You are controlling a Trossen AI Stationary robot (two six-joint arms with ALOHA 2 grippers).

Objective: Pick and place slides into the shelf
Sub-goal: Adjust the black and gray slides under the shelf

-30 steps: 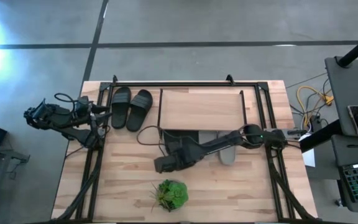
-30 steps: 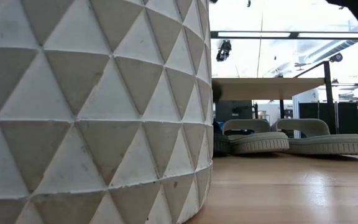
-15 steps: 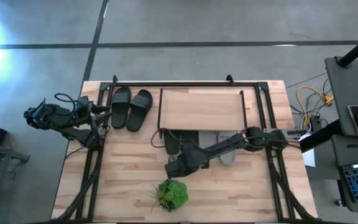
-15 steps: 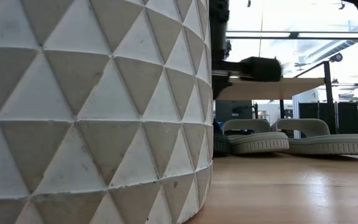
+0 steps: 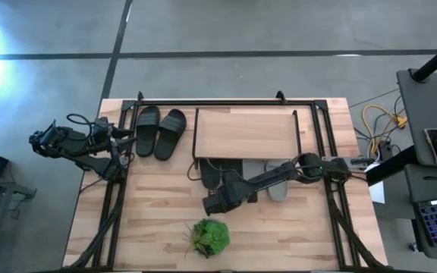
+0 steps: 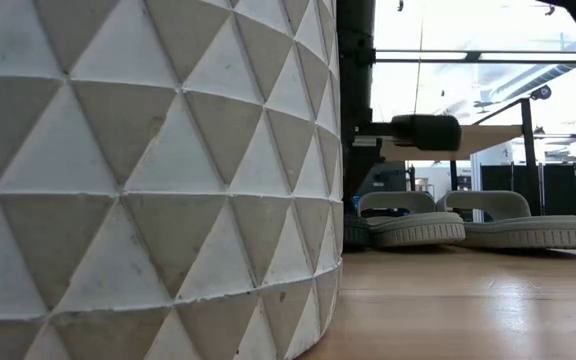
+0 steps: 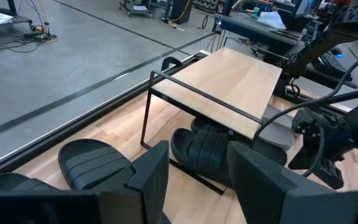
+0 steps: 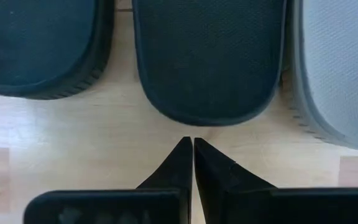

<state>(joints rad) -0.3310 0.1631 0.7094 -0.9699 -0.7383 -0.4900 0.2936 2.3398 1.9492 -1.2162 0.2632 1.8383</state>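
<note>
Under the shelf front edge, the right arm has swung back toward the rack over the last second: it had reached out to the left over the bare table, then drew in, and now its fingers sit just short of the heels of the slides tucked beneath the plank. That suggests the push on the black pair is finished or being touched up, with the grey pair already lying beside it under the shelf. The right fingers are pressed fully together, holding nothing, their tips just short of the middle black heel and not quite touching it. Another black pair stands on the table to the left of the shelf, outside it, so that one looks like the work left. The left arm waits at the table's left edge, its fingers parted and empty, pointed at the shelf. A small green plant sits near the front edge
</note>
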